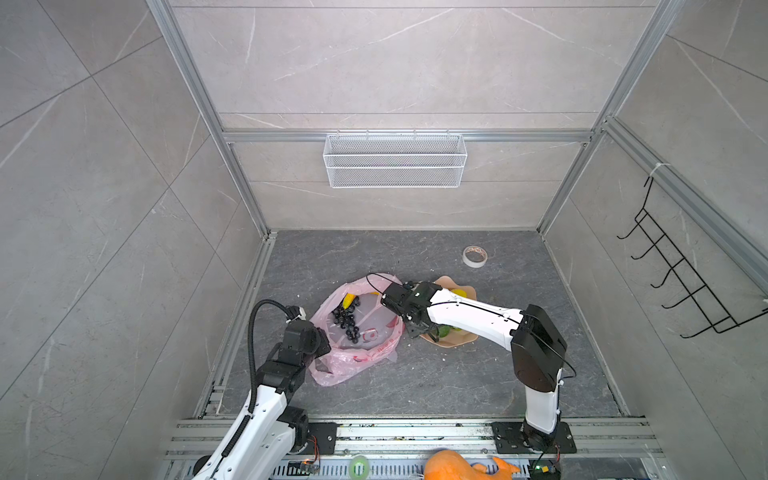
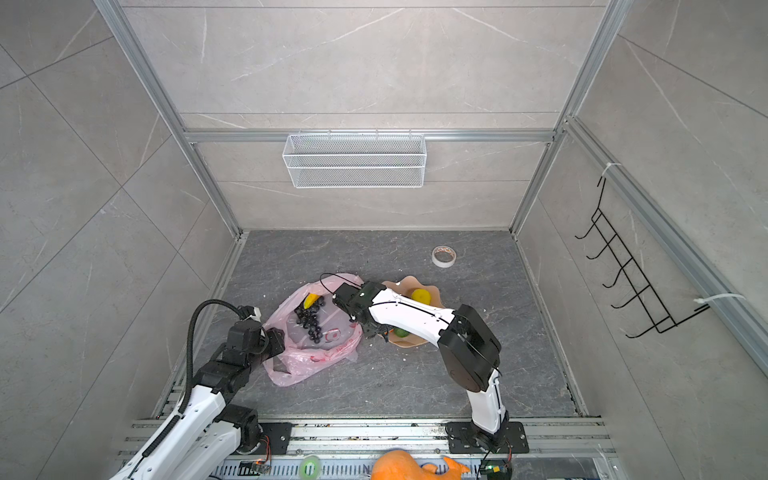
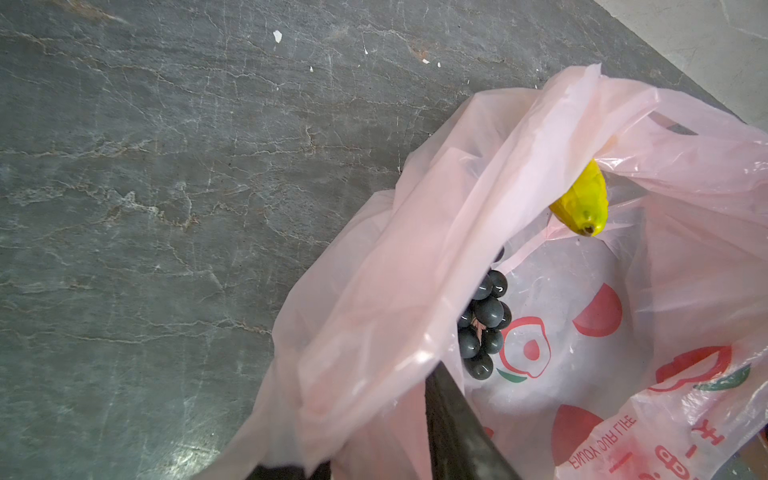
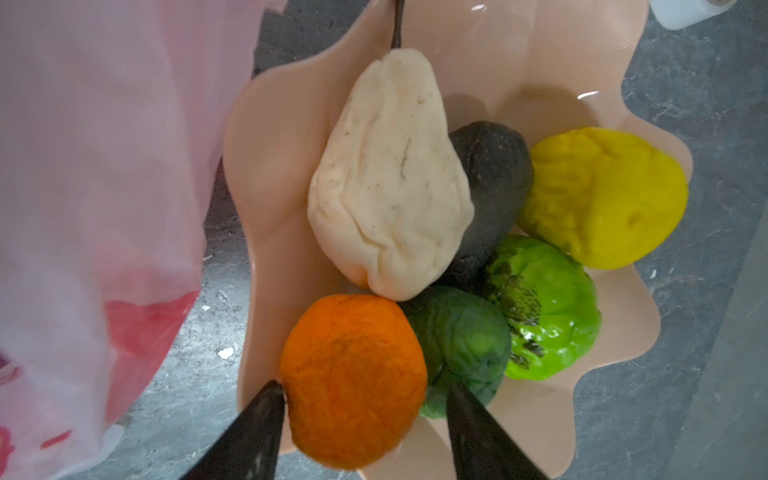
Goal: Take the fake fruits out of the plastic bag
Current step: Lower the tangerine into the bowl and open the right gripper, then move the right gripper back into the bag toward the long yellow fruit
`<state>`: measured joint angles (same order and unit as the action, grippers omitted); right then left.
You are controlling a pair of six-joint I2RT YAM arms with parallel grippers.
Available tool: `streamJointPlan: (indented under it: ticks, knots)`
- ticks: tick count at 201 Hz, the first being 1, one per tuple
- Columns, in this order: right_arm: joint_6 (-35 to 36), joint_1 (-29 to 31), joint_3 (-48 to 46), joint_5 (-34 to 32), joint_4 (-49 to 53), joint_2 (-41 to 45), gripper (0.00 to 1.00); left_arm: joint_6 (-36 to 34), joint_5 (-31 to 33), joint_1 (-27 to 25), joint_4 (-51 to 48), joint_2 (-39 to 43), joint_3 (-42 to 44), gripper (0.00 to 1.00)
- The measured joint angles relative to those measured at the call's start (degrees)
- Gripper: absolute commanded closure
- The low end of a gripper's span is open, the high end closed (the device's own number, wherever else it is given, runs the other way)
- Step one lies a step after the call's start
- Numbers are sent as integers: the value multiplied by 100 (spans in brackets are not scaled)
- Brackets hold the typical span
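Both hands are busy. The right hand (image 4: 363, 386) hangs low over the peach plate (image 4: 282, 166), open, with its fingers on either side of the orange (image 4: 353, 382). One finger looks to be touching the peel, and the other stands just clear, above the green avocado (image 4: 461, 345). The orange lies close to the plate's scalloped rim, so a slanted lift could drag it over the rim and onto the surface (image 1: 415, 386). A knock could also shift the pile. The cream-white piece (image 4: 390, 174) leans on the dark avocado (image 4: 494, 187), with the lemon (image 4: 602, 195) and the lime-green fruit (image 4: 544, 307) packed beside them.

The left hand (image 3: 365, 428) is closed on the rim of the plastic bag (image 1: 361, 357) and holds its mouth up. The film is thin and slick. If it slips or tears, the mouth would fall over the grape bunch (image 1: 348, 322), the banana (image 1: 349, 300) and another yellow fruit, the only fruits I can see inside.

The other yellow fruit is half tucked under a fold on the bag's far side, so a grab there could catch the film too. A pinch on a single grape may not carry the whole bunch.

The bag lies left of the surface's middle, with the plate just beside it. An arm crossing between them could snag the bag's wall.
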<state>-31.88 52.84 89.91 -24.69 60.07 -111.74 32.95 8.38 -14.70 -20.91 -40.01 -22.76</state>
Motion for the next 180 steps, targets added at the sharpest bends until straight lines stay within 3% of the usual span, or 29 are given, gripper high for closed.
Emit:
streamJointPlan:
  ticks: [92, 139, 180]
  knots:
    - [-15, 295, -28, 26, -146, 1029, 38, 0, 0, 0, 0, 2, 0, 62]
    - [-271, 647, -278, 496, -1241, 1475, 39, 0, 0, 0, 0, 4, 0, 62]
    - [-636, 728, -321, 1176, -2275, 1119, 38, 0, 0, 0, 0, 7, 0, 62]
